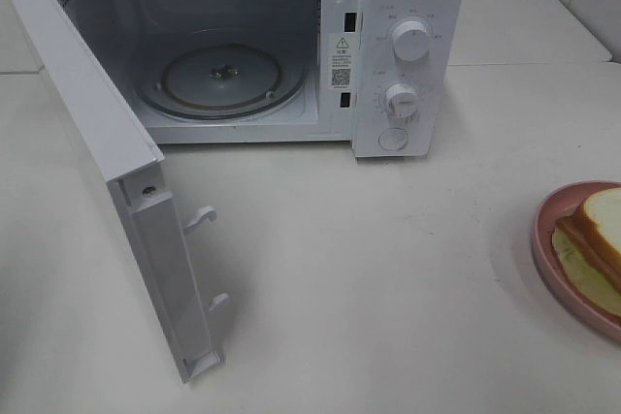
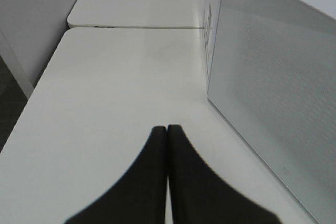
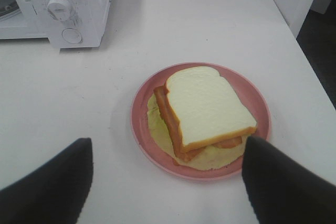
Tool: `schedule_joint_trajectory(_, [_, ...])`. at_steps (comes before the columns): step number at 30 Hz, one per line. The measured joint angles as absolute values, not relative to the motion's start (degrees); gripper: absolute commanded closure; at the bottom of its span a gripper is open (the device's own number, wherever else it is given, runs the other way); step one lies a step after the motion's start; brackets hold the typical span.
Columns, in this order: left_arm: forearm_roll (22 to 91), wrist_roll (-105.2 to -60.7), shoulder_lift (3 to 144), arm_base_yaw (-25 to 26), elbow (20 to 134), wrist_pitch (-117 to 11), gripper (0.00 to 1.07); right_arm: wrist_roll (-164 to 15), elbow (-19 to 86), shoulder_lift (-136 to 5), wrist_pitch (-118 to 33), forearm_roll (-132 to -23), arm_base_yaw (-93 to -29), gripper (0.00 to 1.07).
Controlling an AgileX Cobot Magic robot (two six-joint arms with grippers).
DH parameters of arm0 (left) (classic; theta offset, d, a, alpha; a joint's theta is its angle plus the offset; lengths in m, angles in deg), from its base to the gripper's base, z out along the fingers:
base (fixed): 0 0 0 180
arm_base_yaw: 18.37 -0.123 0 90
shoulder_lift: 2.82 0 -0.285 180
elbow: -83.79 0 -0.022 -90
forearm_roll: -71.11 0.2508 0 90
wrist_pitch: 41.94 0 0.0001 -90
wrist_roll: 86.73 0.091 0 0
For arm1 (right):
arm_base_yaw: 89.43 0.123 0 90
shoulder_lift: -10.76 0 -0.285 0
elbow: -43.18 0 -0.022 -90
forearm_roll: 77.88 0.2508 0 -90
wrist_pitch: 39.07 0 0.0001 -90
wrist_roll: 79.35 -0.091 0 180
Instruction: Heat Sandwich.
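White laminate runs under everything — the table is bare across its middle in the high view. Nearest in that view stands the swung-open microwave door, its latch hooks jutting from the inner edge. At the right edge, cut off by the frame, sits the pink plate with only a corner of the sandwich showing. Farther back is the microwave, its cavity open, the glass turntable lying inside, and two knobs stacked on the control panel above a round button.

Neither arm appears from above; the wrist cameras supply them. The left wrist view shows the left gripper with its two dark fingers pressed flat together, nothing between them, above bare table just beside the door's perforated outer panel — a face the high view does not show.

The right wrist view gives the whole sandwich: a thick white slice on top, pinkish meat beneath, pale lettuce spilling onto the plate, which lies on the table well apart from the microwave's control corner. The right gripper has its fingers spread wide, one on either side of the plate's near rim, touching neither plate nor bread as far as can be seen.
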State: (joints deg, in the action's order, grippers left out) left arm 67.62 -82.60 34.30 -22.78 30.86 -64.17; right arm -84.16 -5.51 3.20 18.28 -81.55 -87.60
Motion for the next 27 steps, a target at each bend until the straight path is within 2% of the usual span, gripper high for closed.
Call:
schedule_joint_trajectory(7, [68.2, -81.5, 41.9, -22.8, 22.4, -40.0, 1.07, -84.2, -5.5, 3.2, 18.3, -81.6, -87.6, 0.32])
schedule_joint_trajectory(16, [70.5, -81.5, 52.6, -22.8, 20.1, -22.2, 1.07, -84.2, -5.5, 3.2, 18.3, -81.6, -87.6, 0.32])
schedule_joint_trajectory(19, [72.1, -82.5, 55.3, -22.8, 20.1, -18.5, 1.07, -84.2, -5.5, 3.2, 18.3, -81.6, -87.6, 0.32])
schedule_joint_trajectory(27, [81.1, -89.4, 65.7, -22.8, 20.1, -7.4, 1.07, -84.2, -5.5, 3.2, 18.3, -81.6, -87.6, 0.32])
